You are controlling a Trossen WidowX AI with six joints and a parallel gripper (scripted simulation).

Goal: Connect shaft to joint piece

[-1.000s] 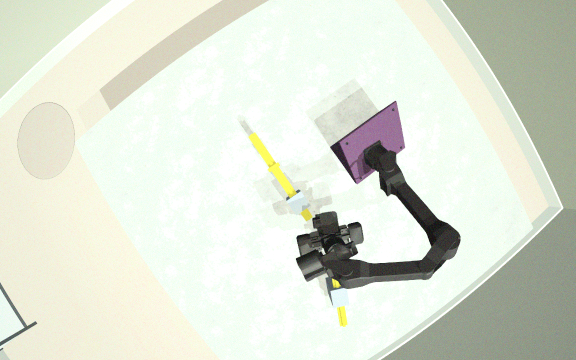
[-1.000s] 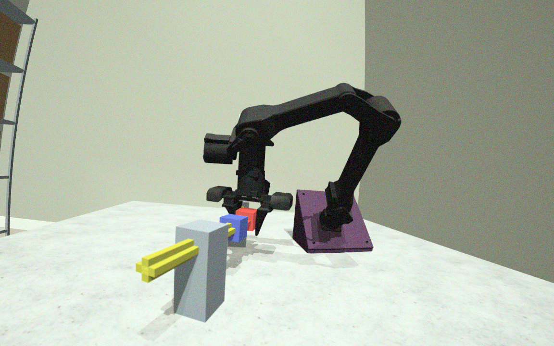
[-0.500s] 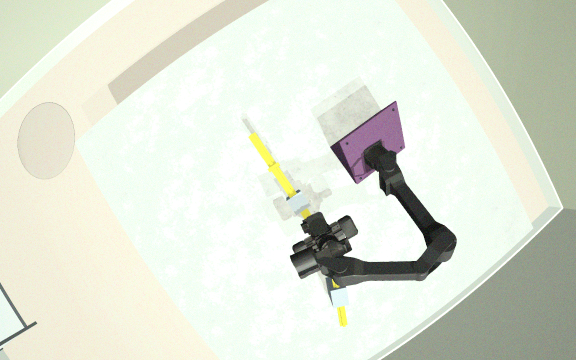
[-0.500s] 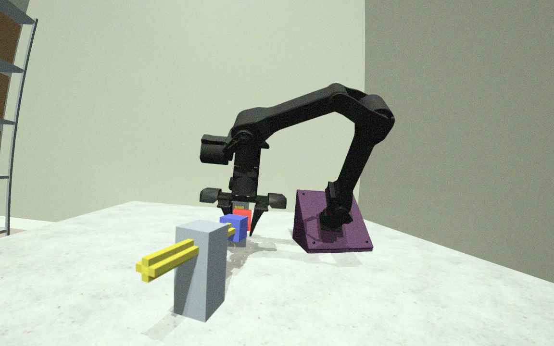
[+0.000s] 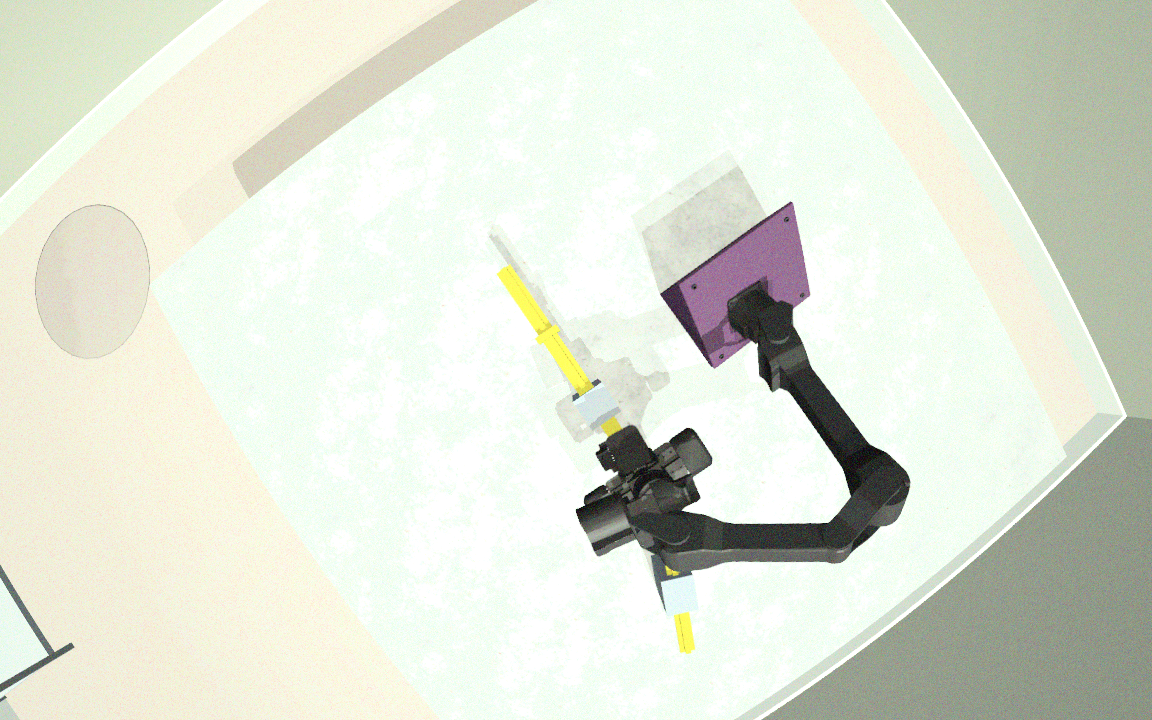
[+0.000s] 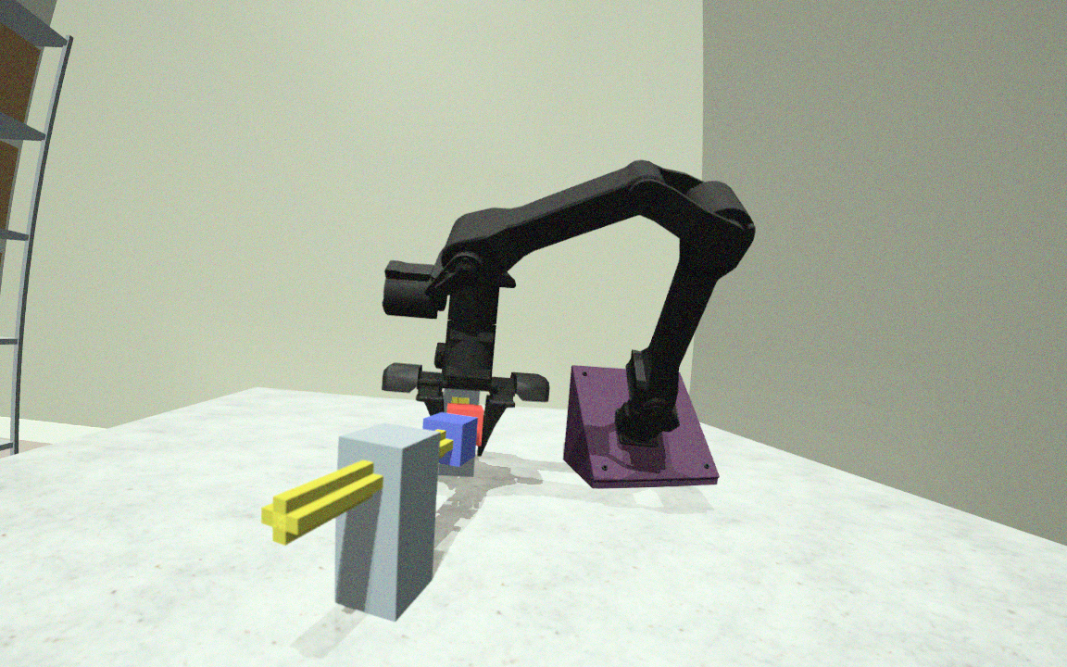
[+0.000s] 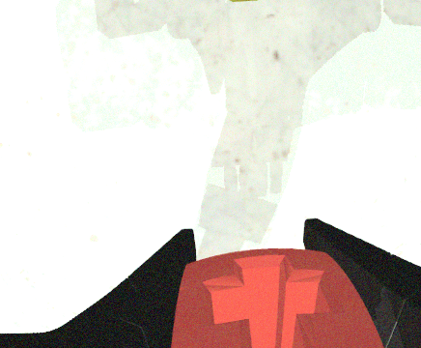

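Note:
The first shaft (image 5: 685, 633) (image 6: 326, 497) is yellow and cross-shaped, and passes through its grey block (image 5: 678, 594) (image 6: 388, 531). A blue piece (image 6: 445, 439) is on its inner end. The red joint piece (image 6: 466, 411) (image 7: 264, 295) is hinged beyond it, with a cross-shaped opening. My gripper (image 6: 462, 428) (image 7: 249, 235) is shut on the red piece, one finger on each side. The second shaft (image 5: 567, 360) is yellow with a collar and passes through its block (image 5: 596, 404). Its near end shows at the wrist view's top edge, roughly ahead of the opening. A gap lies between them. The arm hides the joint in the top view.
The purple wedge base (image 5: 746, 277) (image 6: 604, 422) carries the arm and stands beside the two shafts. The pale table (image 5: 365, 268) (image 6: 770, 580) lies under everything. A shelf rack (image 6: 43, 132) stands at the left in the exterior view.

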